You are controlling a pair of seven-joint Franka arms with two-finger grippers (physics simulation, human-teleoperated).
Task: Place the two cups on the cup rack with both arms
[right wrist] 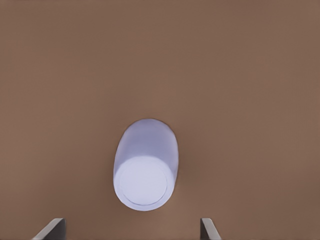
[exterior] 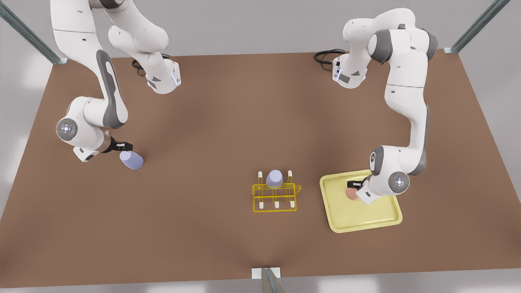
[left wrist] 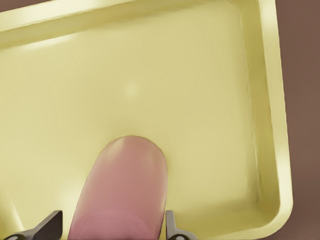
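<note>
My two arms (exterior: 401, 81) are glossy white shells with grey joint sections, round grey caps with small lights at the wrists, black cables (exterior: 325, 55) coiled at the bases, and small black grippers.

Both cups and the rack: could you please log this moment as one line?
left gripper: around pink cup on tray | right gripper: open, above lavender cup on table | rack: one lavender cup

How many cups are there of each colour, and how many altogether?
Lavender cups: 2, one on the table, one on the yellow rack
Pink cups: 1, on the tray
Total: 3 cups
</note>
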